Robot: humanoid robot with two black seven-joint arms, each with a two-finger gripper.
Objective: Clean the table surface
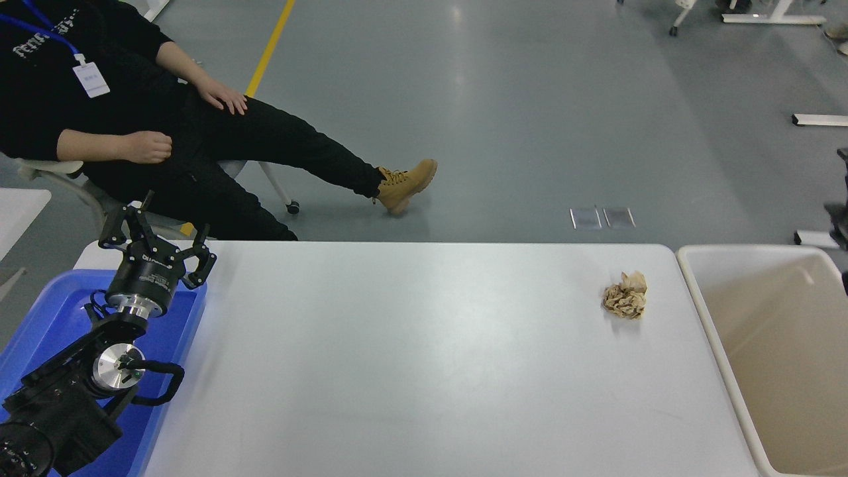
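while one paper wad (625, 295) (crumpled, perhaps brown) sits on the table surface (411, 358).

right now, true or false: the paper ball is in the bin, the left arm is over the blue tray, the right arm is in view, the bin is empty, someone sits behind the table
1. The crumpled brown paper ball is in the beige bin. False: it lies on the table surface, near the bin.
2. The left gripper is over the blue tray. True.
3. The right arm is in view. True: part of it shows at the right edge.
4. The bin looks empty. True.
5. A person sits beyond the table. True.
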